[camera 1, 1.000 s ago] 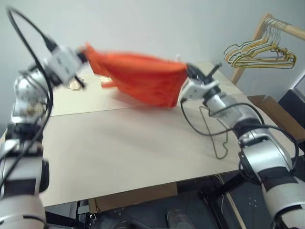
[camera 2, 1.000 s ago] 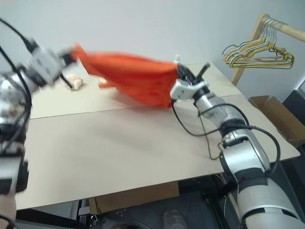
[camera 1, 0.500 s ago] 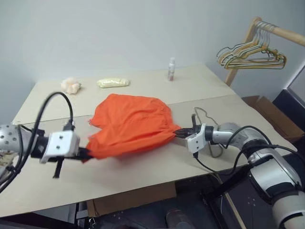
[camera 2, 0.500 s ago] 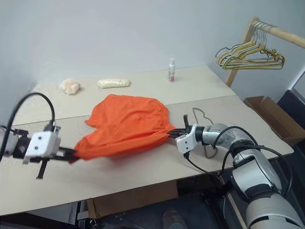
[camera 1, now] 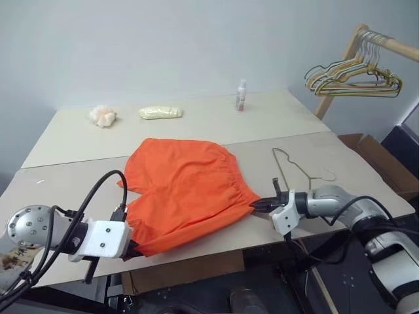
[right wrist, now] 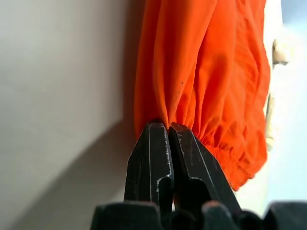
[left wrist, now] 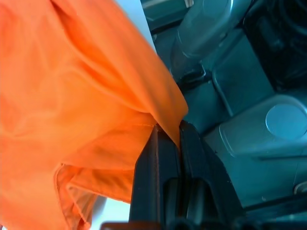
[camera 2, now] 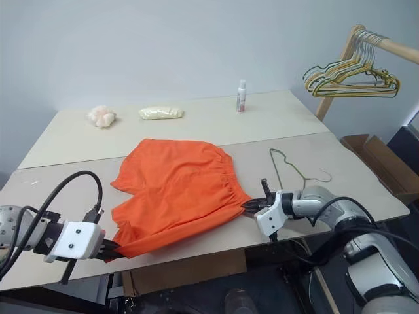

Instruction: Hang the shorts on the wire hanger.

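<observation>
The orange shorts [camera 1: 186, 190] lie spread flat on the middle of the table [camera 1: 78, 170], waistband toward the right. Low at the near left edge, my left gripper [camera 1: 134, 250] is shut on a corner of one leg; the left wrist view shows orange fabric pinched between its fingers [left wrist: 158, 148]. My right gripper [camera 1: 257, 206] is shut on the near end of the gathered waistband, seen close in the right wrist view as shorts fabric [right wrist: 211, 62] running out from the closed tips. The wire hanger [camera 1: 296, 163] lies flat on the table just beyond the right gripper, not touching the shorts.
A wooden rack with bunched coloured hangers [camera 1: 353, 72] stands at the back right. A small spray bottle [camera 1: 241, 95], a pale yellow bundle [camera 1: 160, 112] and a cream lump [camera 1: 103, 116] sit along the far edge. A cardboard box [camera 1: 376, 160] is on the floor to the right.
The shorts, held stretched in the air a second ago, have come down and toward me and now lie flat. Both grippers dropped to table height, still gripping.
</observation>
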